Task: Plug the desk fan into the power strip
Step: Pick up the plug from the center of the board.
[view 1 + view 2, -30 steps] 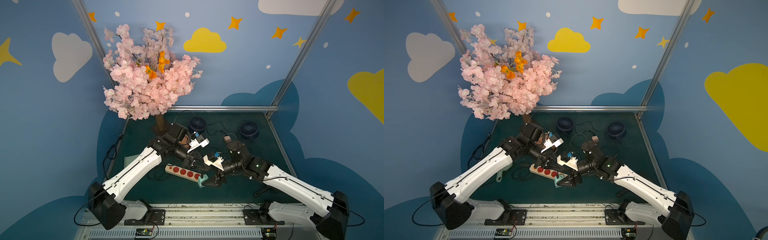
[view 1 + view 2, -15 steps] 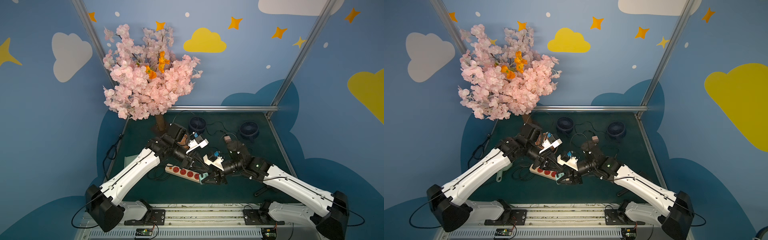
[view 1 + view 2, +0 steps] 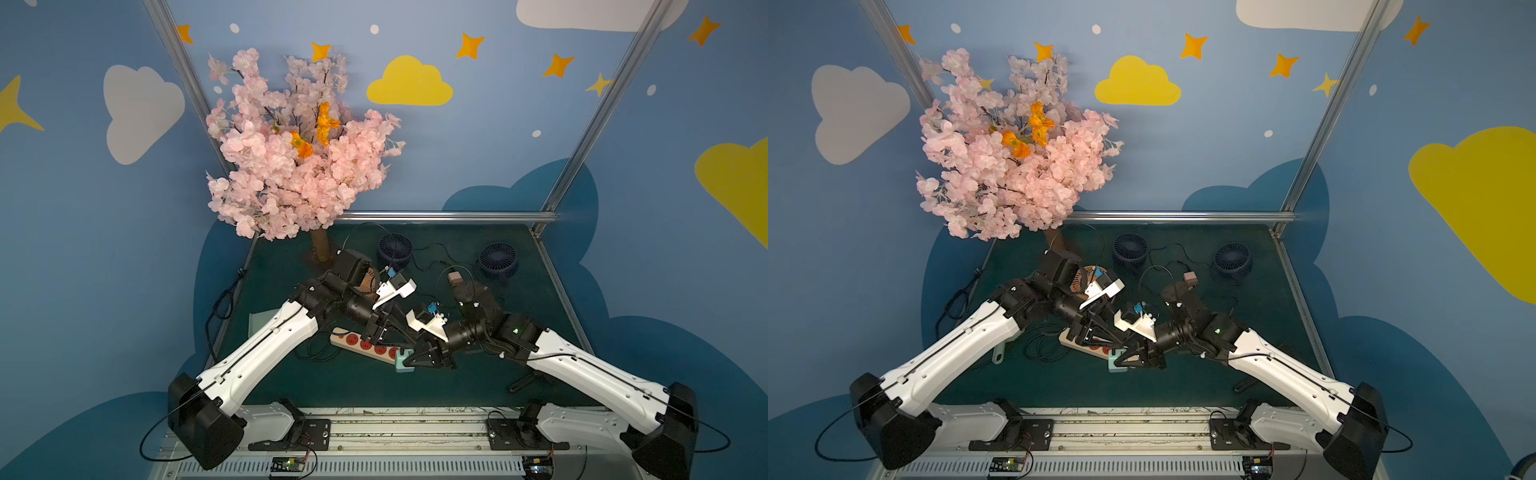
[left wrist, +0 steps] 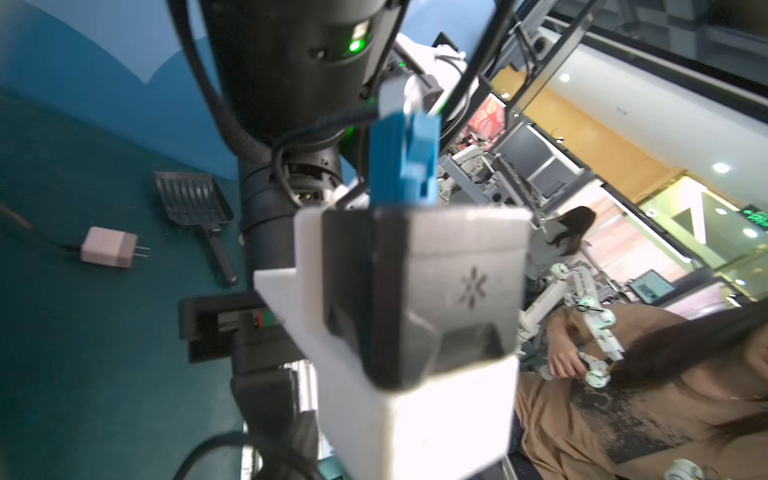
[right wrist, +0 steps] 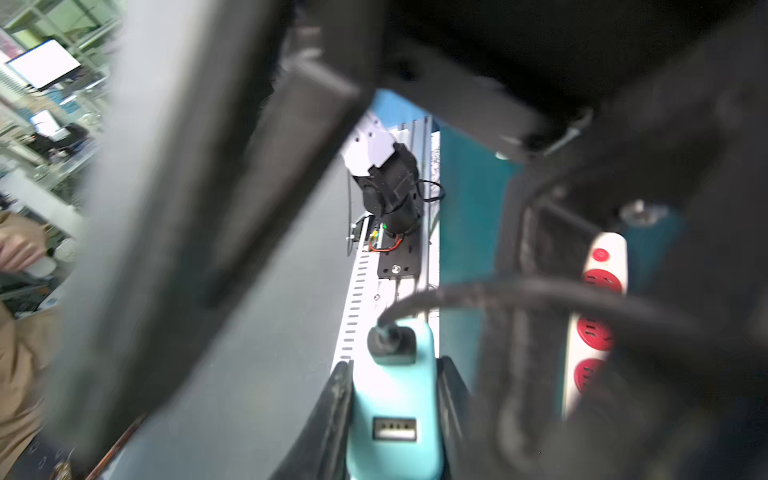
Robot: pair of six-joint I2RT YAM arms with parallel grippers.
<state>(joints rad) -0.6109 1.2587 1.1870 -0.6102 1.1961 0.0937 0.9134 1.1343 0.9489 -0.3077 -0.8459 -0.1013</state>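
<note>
Power strip point(image 3: 352, 340), one end hidden

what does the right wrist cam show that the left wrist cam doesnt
Only the right wrist view shows the teal adapter, with a black cable plugged into it, gripped between the fingers of the right tool, and the power strip with its red sockets. Only the left wrist view shows a pale pink plug lying loose with bare prongs, and a black slotted scoop. Both show the green table and a person in brown outside the cell.
</note>
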